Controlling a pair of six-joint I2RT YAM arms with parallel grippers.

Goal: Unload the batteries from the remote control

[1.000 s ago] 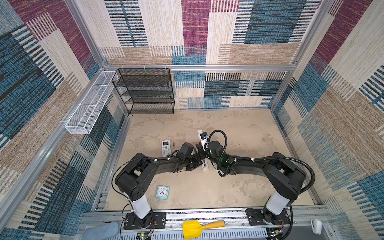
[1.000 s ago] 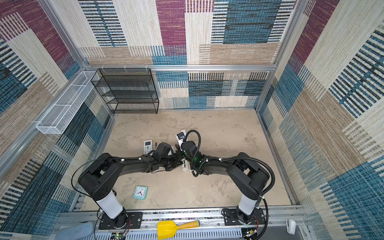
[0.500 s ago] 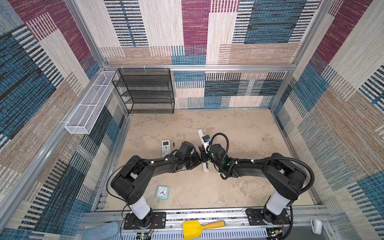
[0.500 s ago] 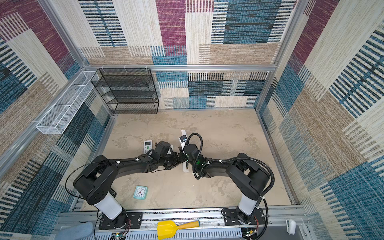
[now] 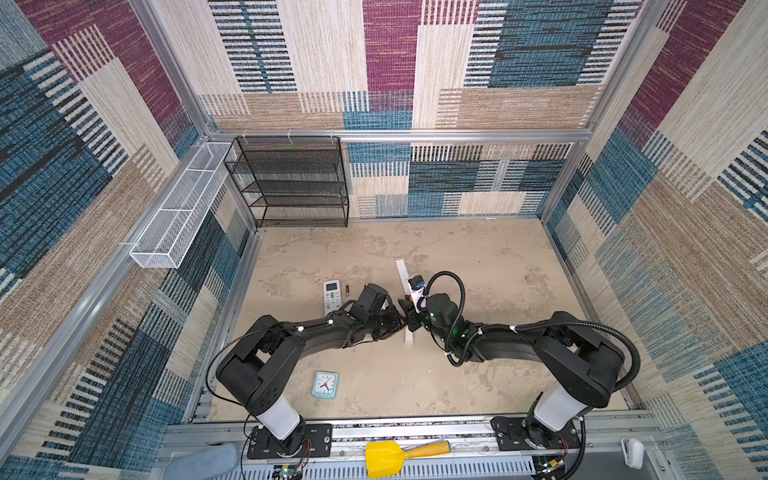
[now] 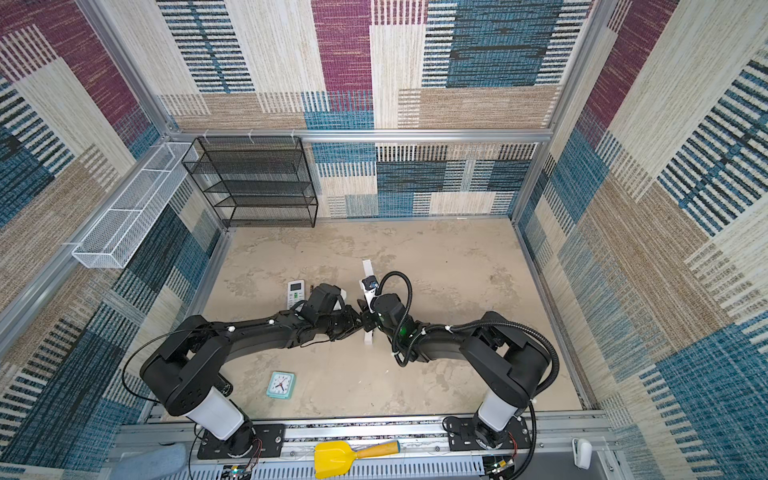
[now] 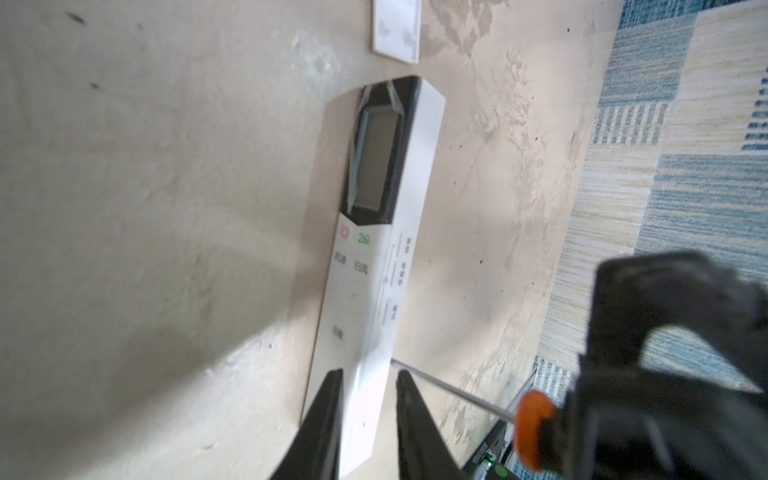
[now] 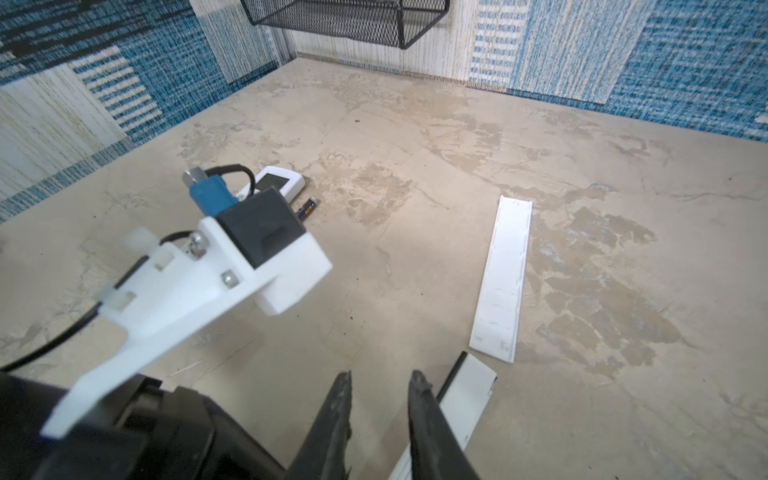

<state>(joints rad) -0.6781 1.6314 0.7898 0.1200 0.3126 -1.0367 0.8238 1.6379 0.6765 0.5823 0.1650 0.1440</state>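
Note:
A long white remote control (image 7: 419,187) lies mid-floor, also seen in both top views (image 5: 409,336) (image 6: 368,337). My left gripper (image 7: 369,374) straddles its near end, jaws slightly apart, floor showing beside one finger. An orange-handled screwdriver (image 7: 534,428) reaches from my right gripper's body, its shaft tip at the remote's side. My right gripper (image 8: 381,376) shows bare floor between its tips, with the remote (image 8: 469,390) just beside it. One dark battery (image 8: 307,206) (image 5: 345,289) with a golden end lies on the floor.
The remote's white back cover (image 8: 500,278) (image 5: 401,272) lies just beyond it. A small white remote (image 5: 333,296) sits by the battery. A teal clock (image 5: 325,385) lies near the front. A black mesh shelf (image 5: 291,183) and a white wire basket (image 5: 178,212) stand back left.
My left jaws have parted from shut around the long remote's end. The right gripper keeps the same gap. Both arms have barely moved.

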